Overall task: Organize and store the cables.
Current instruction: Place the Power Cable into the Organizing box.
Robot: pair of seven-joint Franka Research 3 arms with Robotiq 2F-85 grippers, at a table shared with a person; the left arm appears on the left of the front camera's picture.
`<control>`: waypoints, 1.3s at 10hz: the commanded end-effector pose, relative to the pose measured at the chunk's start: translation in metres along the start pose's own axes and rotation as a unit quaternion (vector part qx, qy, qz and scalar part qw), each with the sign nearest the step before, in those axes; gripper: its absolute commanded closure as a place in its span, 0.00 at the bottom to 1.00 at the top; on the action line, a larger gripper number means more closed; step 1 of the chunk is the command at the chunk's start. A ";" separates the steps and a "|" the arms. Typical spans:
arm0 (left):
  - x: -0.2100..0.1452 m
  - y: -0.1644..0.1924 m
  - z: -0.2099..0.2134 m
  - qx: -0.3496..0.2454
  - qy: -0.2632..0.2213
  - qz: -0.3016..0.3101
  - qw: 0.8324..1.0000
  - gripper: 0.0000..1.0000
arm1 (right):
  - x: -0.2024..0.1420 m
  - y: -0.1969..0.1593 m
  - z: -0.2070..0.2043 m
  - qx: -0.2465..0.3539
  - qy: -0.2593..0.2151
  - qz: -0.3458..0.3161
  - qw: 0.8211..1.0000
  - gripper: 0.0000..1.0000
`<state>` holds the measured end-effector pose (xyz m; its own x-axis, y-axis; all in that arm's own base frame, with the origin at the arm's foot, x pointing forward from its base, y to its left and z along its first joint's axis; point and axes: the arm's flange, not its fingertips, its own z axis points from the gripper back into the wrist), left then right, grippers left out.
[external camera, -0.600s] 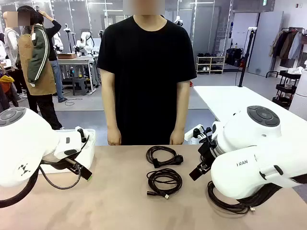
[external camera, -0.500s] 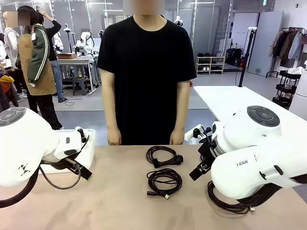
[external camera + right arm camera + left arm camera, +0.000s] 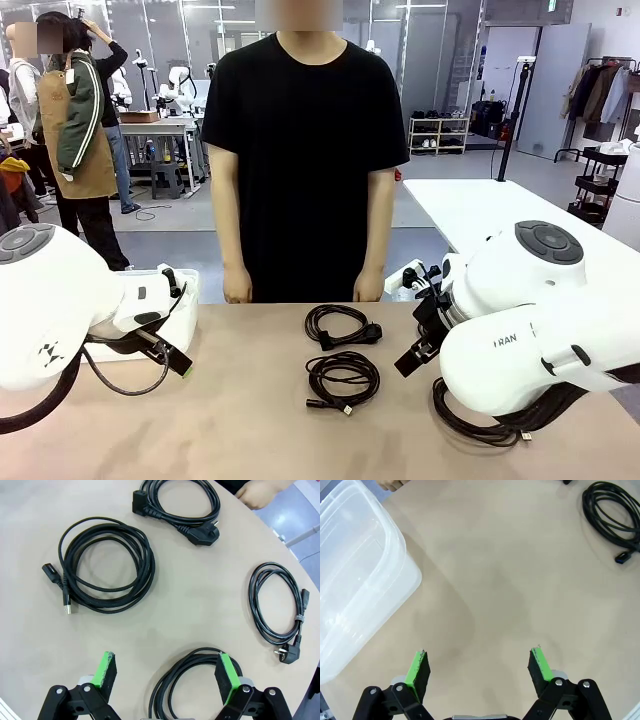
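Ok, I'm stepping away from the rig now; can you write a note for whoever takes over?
Left gripper: fingers open, empty, over bare table beside the clear bin.
Right gripper: fingers open, empty, above one coiled cable.
Four cables lie loose on the table: that one, a big coil, a plug cord, a thin banded coil.
Done: none seen in the bin.
Left: all four, likely into the bin.

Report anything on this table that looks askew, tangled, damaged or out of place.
Nothing stands out. Four black cables lie neatly wound and apart: a power cord, a large coil, a banded coil, and a fourth coil under the open right claw.
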<state>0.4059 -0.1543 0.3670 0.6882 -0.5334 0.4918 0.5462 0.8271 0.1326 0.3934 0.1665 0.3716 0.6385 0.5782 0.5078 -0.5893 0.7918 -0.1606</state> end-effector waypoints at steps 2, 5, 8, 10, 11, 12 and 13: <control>0.000 0.001 0.000 0.000 0.000 0.001 1.000 0.00 | 0.000 0.000 0.000 0.000 0.000 -0.001 1.000 0.00; 0.007 0.005 0.018 -0.035 0.003 -0.010 0.999 0.00 | 0.000 0.000 0.000 0.000 0.000 0.000 1.000 0.00; 0.016 0.054 0.072 -0.151 0.034 -0.055 0.986 0.00 | 0.013 -0.050 0.053 0.115 -0.009 0.024 0.993 0.00; 0.007 0.096 0.114 -0.207 0.027 -0.098 0.973 0.00 | 0.003 -0.093 0.091 0.185 0.003 0.054 0.981 0.00; -0.004 0.121 0.129 -0.218 0.014 -0.102 0.971 0.00 | -0.011 -0.112 0.110 0.213 -0.020 0.065 0.975 0.00; -0.019 0.143 0.140 -0.229 0.006 -0.105 0.968 0.00 | -0.030 -0.130 0.125 0.223 -0.044 0.056 0.972 0.00; -0.040 0.164 0.148 -0.235 -0.025 -0.109 0.966 0.00 | -0.060 -0.151 0.137 0.222 -0.067 0.047 0.972 0.00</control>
<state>0.3948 0.0152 0.5019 0.5350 -0.6787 0.5031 0.8253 0.5472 -0.1396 0.3802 0.0085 0.4912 0.5200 0.6149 0.5928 -0.8195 0.5549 0.1432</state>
